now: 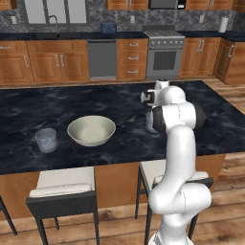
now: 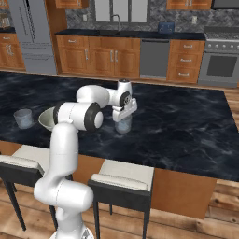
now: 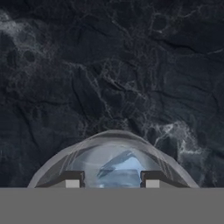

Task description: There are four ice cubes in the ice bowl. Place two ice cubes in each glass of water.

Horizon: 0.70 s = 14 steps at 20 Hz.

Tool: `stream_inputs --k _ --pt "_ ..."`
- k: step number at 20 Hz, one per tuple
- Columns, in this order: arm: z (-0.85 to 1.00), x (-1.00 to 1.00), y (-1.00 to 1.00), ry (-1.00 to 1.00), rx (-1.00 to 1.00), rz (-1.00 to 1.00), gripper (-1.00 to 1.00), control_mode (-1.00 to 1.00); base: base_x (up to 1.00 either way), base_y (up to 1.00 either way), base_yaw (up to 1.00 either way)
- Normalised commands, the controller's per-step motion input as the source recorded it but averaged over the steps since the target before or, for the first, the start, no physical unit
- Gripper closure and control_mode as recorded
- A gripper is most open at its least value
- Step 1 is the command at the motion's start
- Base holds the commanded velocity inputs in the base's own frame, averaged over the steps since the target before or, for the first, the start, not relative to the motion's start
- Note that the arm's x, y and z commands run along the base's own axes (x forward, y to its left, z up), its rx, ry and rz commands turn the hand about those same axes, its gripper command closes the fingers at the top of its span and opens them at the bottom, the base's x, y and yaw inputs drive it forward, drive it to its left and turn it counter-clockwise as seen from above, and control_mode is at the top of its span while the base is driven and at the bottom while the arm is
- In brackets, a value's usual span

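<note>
A white robot arm stood at a dark marble island counter (image 1: 72, 103) in a wood-cabinet kitchen. Its gripper (image 2: 122, 113) hung directly over one glass (image 2: 123, 125), pointing down into it. In the hand view the two fingertips (image 3: 72, 180) stood apart at the glass's rim, and a pale blue ice cube (image 3: 120, 170) lay between them inside the glass; whether the fingers pinched the cube or had let it go could not be told. The cream bowl (image 1: 91, 130) sat near the counter's front edge, to the arm's left. The second glass (image 1: 46, 139) stood just beyond the bowl, further left. At least three stools (image 1: 62, 189) were drawn up beneath the counter. No labels or writing could be read anywhere.
</note>
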Motion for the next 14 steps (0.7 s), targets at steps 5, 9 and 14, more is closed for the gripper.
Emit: stream_inputs --k 5,9,14 --pt "0.05 0.0 -0.07 -0.04 0.03 0.0 1.0 -1.0 0.0 0.0 0.0" --pt "0.23 0.0 -0.02 -0.02 0.04 0.0 1.0 -1.0 0.0 0.0 0.0" --pt "0.24 0.0 0.0 0.0 0.02 0.0 1.0 -1.0 0.0 0.0 0.0"
